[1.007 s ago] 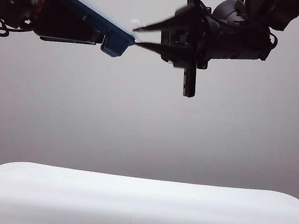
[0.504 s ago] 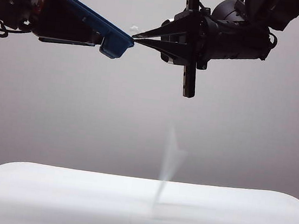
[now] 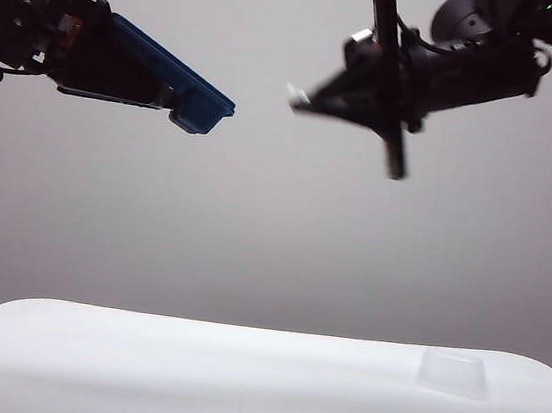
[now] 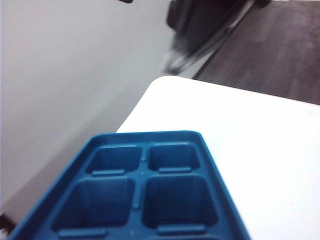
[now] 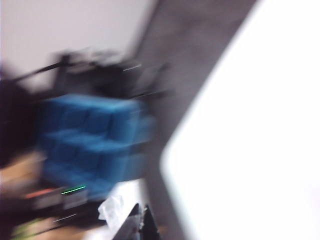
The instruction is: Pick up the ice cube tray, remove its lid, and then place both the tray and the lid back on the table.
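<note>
**Tray held up by left arm, lid down on bench, right fingers pressed together**

Left gripper (image 3: pixel 121 72) high at the upper left of the exterior view, well above the bench (image 3: pixel 234 383). Its fingers hold the ice cube tray (image 3: pixel 176 73) by one end; the tray is tilted, free end sloping down toward the middle of the view. The fingers themselves are hidden behind the tray and the arm body, so their exact spread is not visible, but the tray is clearly carried by them.

Left wrist view: tray (image 4: pixel 145 195) open-side up, uncovered, four dark blue square compartments showing plus the thin rim. White bench (image 4: pixel 250 145) far below it, rounded corner visible. A blurred dark arm part sits at the far edge.

Right gripper (image 3: pixel 299 99) high at the upper right of the exterior view, well apart from the tray, pointing toward it and blurred. Fingers closed tip to tip with nothing between them.

Right wrist view heavily blurred: blue tray (image 5: pixel 95 140) at a distance, closed fingers (image 5: pixel 141 222) at the frame edge, bench (image 5: pixel 250 150) as a bright white area.

Lid (image 3: pixel 453 373) lies on the bench at the right side, near the far edge, translucent and faint against the white. Apart from both grippers and from the tray.
</note>
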`<state>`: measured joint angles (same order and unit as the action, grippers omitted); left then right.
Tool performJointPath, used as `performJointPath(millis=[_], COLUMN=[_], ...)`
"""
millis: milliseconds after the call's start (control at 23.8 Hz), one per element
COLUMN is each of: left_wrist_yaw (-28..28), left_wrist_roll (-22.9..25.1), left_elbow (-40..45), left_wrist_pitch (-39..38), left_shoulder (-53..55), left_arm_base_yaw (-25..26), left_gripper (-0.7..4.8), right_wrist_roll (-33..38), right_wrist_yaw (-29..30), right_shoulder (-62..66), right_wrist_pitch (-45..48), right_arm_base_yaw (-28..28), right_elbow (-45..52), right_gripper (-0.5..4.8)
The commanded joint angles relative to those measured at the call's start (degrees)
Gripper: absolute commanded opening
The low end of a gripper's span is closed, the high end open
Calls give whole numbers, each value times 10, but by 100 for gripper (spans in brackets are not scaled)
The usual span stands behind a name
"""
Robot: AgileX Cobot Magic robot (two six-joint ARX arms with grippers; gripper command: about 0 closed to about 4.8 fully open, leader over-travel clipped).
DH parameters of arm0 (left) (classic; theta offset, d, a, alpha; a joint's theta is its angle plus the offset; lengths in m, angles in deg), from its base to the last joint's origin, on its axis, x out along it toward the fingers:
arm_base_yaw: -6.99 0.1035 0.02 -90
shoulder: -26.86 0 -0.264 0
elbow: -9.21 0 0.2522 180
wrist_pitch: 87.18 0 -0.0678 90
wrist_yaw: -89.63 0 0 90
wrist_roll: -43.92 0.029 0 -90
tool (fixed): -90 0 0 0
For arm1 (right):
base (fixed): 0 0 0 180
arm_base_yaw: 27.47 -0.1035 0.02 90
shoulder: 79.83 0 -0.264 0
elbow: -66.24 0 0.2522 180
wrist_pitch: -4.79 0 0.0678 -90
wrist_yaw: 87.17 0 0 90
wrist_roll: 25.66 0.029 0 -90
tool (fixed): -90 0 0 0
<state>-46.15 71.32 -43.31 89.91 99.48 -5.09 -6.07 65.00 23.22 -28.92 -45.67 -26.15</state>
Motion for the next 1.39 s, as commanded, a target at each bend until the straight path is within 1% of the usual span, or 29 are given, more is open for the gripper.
performJointPath(millis=[42,84,126,168,252,336,420,504,630,756,881,923,965,1007,1049,1091,1133,1385], left_wrist_yaw=[-30,-34,-45,-58,-64,-80,-94,-107,-116,-115,-112,-110,-110,-109,-110,-106,-105,-106], left_wrist_roll=[2,2,-3,-16,-34,-53,-73,-101,-130,-131,-130,-128,-128,-128,-128,-128,-128,-129], left_elbow=[-2,-2,-2,-2,-2,-2,-2,-2,-2,-2,-3,-3,-3,-3,-3,-3,-3,-3], left_wrist_pitch=[17,22,36,53,73,98,128,176,250,307,345,363,369,376,377,376,377,376], left_shoulder=[-2,-1,6,20,43,73,102,137,191,249,303,331,345,361,367,371,371,370], left_arm_base_yaw=[-1,-1,-1,-1,-1,-1,-1,-1,-2,-9,-19,-26,-30,-36,-38,-43,-43,-43], left_gripper=[295,295,295,295,295,295,294,294,294,295,296,311,314,331,361,442,479,479], right_wrist_roll=[-140,-161,-181,-181,-183,-186,-187,-187,-187,-186,-186,-186,-186,-186,-187,-188,-188,-189], right_wrist_yaw=[-229,-270,-327,-373,-435,-471,-469,-459,-449,-440,-440,-440,-440,-440,-440,-440,-440,-440], right_shoulder=[-28,-34,-43,-49,-56,-59,-61,-61,-61,-61,-61,-61,-61,-61,-61,-61,-61,-61], right_wrist_pitch=[-102,-116,-126,-125,-125,-129,-136,-137,-136,-135,-137,-137,-137,-137,-136,-134,-133,-142], right_arm_base_yaw=[4,4,2,2,2,2,3,3,3,3,3,3,3,3,3,3,3,3], right_elbow=[-1,-1,-1,-1,-1,-1,-1,0,0,0,1,2,2,2,2,2,2,2], right_gripper=[-6,-6,-6,-6,-6,-6,-6,-6,-6,-6,-6,-6,-6,-6,-6,-6,-6,-6])
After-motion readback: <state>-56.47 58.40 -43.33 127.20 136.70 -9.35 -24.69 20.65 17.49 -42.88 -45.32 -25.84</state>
